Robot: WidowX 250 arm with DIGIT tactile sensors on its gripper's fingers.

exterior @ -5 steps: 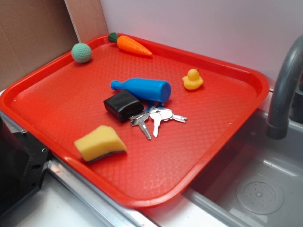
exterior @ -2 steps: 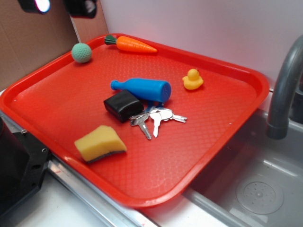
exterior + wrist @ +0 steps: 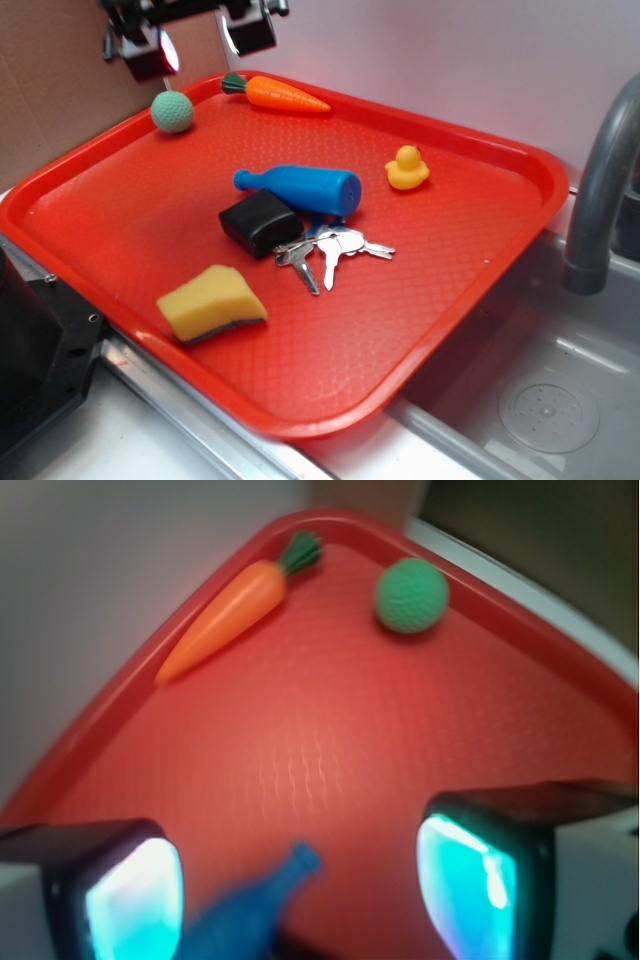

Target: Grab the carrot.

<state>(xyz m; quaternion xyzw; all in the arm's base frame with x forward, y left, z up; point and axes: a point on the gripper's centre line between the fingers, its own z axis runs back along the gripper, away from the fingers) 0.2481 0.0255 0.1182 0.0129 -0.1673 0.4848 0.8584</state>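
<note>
- The red tray (image 3: 120,190) fills most of the exterior view, beside a grey sink (image 3: 540,400) with a grey faucet (image 3: 600,190).
- The gripper (image 3: 190,45) hangs above the tray's far corner, its fingers (image 3: 480,875) spread wide apart and holding nothing; the wrist view shows bare tray between them.
- A blue bottle (image 3: 300,187) lies on its side near the tray's middle, its neck pointing toward the far-left edge.
- A yellow sponge (image 3: 210,303) sits near the front edge.
- A black block (image 3: 260,223) rests just in front of the bottle, beside a bunch of keys (image 3: 330,252).
- The carrot (image 3: 275,93) lies flat against the tray's far rim, green top toward the corner, away from the gripper's fingers.
- A green ball (image 3: 172,111) sits near the carrot's green end.
- A yellow rubber duck (image 3: 407,168) stands toward the right, apart from the rest.
</note>
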